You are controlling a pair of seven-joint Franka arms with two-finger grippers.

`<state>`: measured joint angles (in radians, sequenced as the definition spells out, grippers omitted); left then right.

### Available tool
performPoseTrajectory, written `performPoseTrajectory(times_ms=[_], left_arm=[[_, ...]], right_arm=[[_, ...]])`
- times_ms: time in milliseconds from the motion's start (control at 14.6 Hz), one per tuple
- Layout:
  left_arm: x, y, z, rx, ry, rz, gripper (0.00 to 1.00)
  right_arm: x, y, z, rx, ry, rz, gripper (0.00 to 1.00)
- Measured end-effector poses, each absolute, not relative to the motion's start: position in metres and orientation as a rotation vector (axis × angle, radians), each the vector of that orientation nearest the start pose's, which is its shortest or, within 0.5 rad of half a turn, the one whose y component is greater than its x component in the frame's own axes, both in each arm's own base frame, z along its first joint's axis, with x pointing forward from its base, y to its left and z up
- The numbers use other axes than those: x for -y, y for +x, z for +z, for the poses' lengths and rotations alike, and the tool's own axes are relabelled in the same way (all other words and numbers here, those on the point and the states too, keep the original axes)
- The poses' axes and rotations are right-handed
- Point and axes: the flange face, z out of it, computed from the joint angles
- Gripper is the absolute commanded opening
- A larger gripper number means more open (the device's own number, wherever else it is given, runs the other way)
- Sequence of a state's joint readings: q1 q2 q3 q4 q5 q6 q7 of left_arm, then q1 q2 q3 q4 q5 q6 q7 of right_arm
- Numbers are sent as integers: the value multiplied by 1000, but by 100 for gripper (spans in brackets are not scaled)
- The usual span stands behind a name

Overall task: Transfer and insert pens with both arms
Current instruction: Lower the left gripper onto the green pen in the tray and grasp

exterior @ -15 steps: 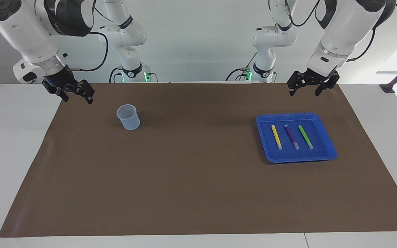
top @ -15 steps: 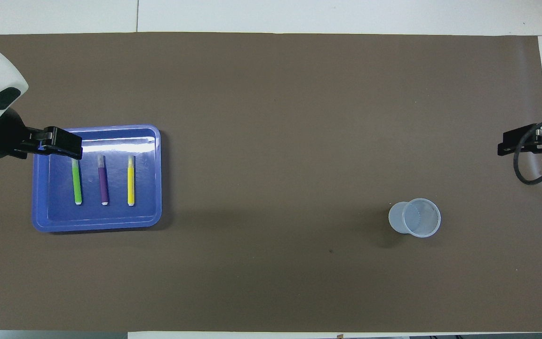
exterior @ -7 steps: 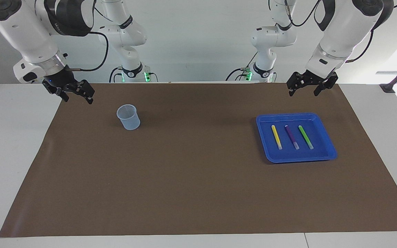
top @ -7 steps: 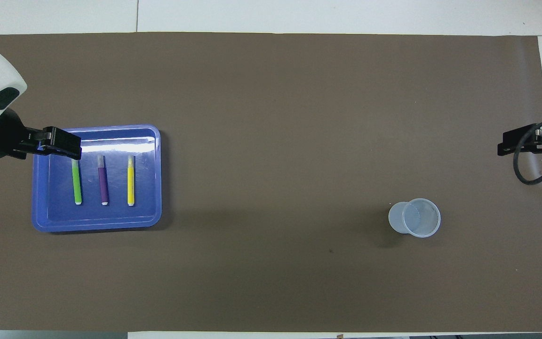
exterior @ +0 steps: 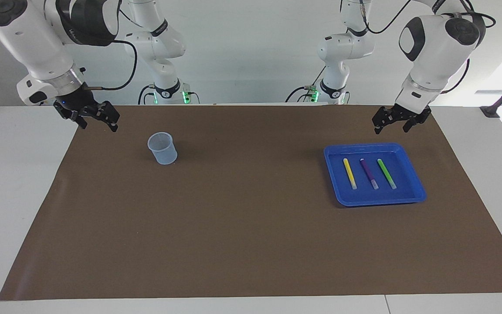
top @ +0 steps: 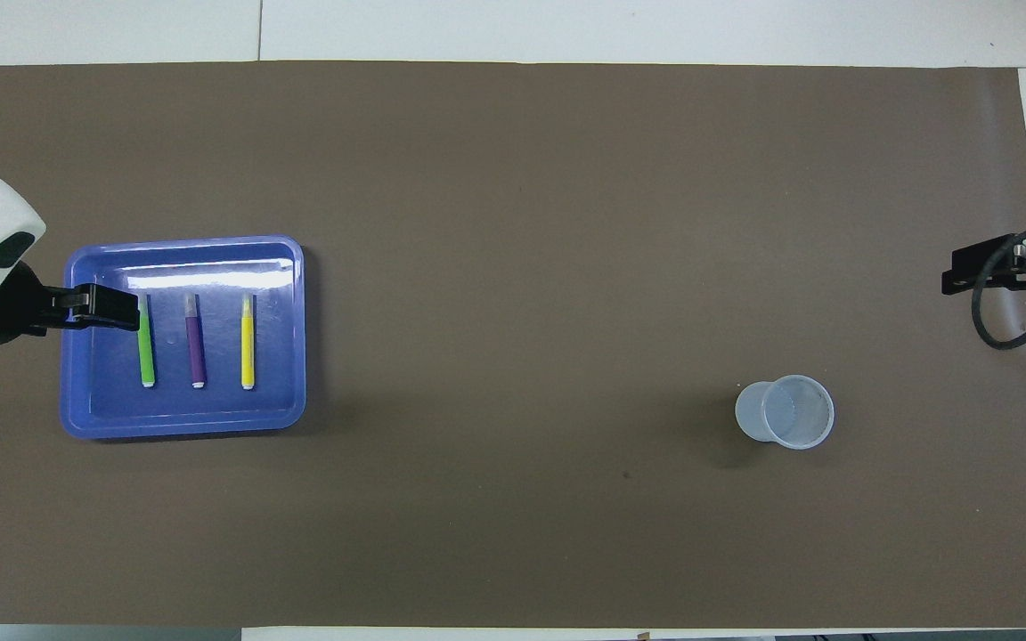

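A: What had changed in that last second?

B: Only the left gripper (exterior: 399, 122). It had dropped a little and slid toward the blue tray (exterior: 416, 194), ending up in the air over it, at about twelve o'clock from the tray in the facing view. Its jaws stood wide apart and held nothing.

A: And the other one?

B: The right gripper (exterior: 95, 119) had waited, also wide open and empty, over the mat near the middle of its short side at roughly ten o'clock from the clear cup (exterior: 162, 148).

A: So what did that mean for the task?

B: I'd judge the first reach had begun and no pen had been lifted yet.

A: How did the pens look?

B: Three slim markers lay flat in the tray, side by side and apart: the yellow pen (exterior: 349, 173), the purple pen (exterior: 369, 173) in the middle, the green pen (exterior: 386, 173) at three o'clock of it. Each had a pale cap end pointing away from the robots. The cup stood upright and empty, well apart at the right arm's end.
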<state>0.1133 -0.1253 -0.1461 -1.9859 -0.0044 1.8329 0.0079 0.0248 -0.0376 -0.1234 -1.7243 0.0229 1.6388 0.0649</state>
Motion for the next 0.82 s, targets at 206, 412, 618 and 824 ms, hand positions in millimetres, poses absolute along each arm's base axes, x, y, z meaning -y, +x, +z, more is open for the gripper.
performPoseTrajectory(times_ms=[206,412,618,824], left_arm=[[-12,523,461,-87,-3134,72,100],[-30,538,410,-102,-3149,94,100],[-39,544,369,-145,-3157,70,98],[-50,535,335,-166,-3161,75,91]], right_arm=[[52,542,578,-257,-3102,74,100],[52,542,578,-257,-3102,74,100],[52,542,578,-257,-3102,74,100],[52,542,578,-257,-3102,74,100]])
